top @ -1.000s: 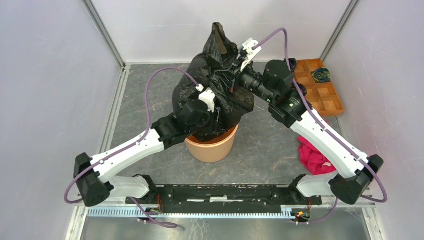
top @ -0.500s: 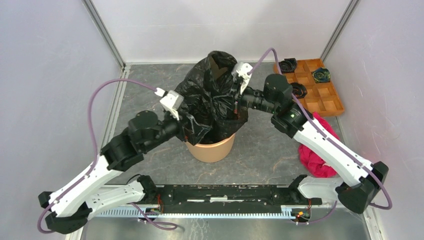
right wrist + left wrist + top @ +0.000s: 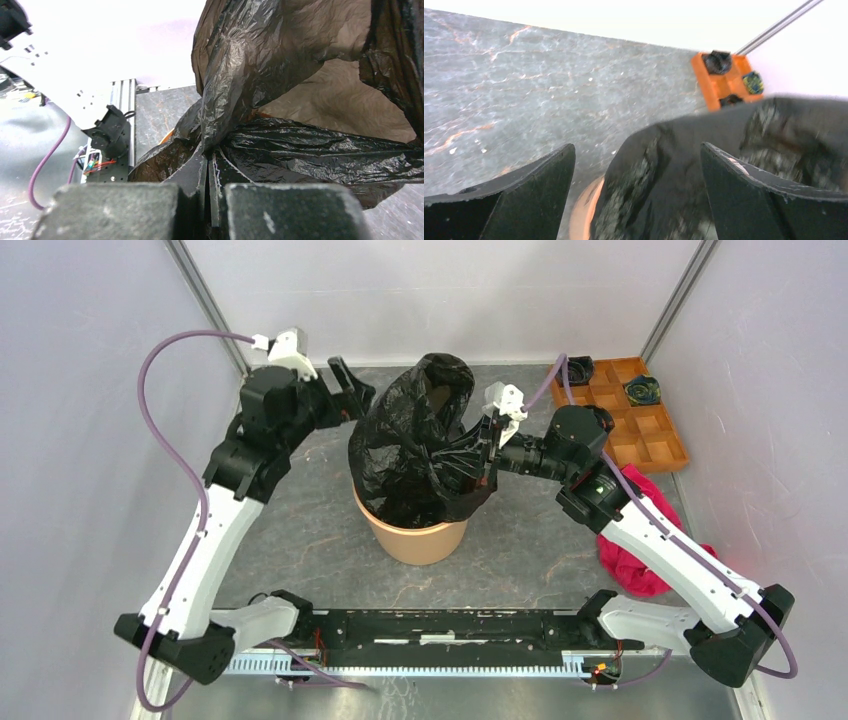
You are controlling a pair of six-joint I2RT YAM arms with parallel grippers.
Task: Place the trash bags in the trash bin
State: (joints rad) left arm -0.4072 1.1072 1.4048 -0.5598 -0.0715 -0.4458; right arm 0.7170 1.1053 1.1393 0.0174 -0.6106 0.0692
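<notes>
The black crinkled trash bag (image 3: pixel 420 445) stands bunched up out of the round orange trash bin (image 3: pixel 415 538) at the table's middle, its lower part inside the rim. My right gripper (image 3: pixel 484 452) is shut on a fold of the bag's right side (image 3: pixel 220 130), just above the bin. My left gripper (image 3: pixel 352 398) is open and empty, up at the far left of the bag and apart from it. In the left wrist view the bag (image 3: pixel 704 170) and a strip of the bin's rim (image 3: pixel 584 210) show between the spread fingers (image 3: pixel 549 175).
An orange-brown compartment tray (image 3: pixel 650 445) with small black rolls (image 3: pixel 577 370) sits at the back right. A pink-red cloth (image 3: pixel 630 560) lies on the table under the right arm. Metal frame posts and white walls close the back and sides.
My left gripper let go of the bag and swung up and away to the far left. My right gripper lowered with the bag, which has sunk lower over the bin.
</notes>
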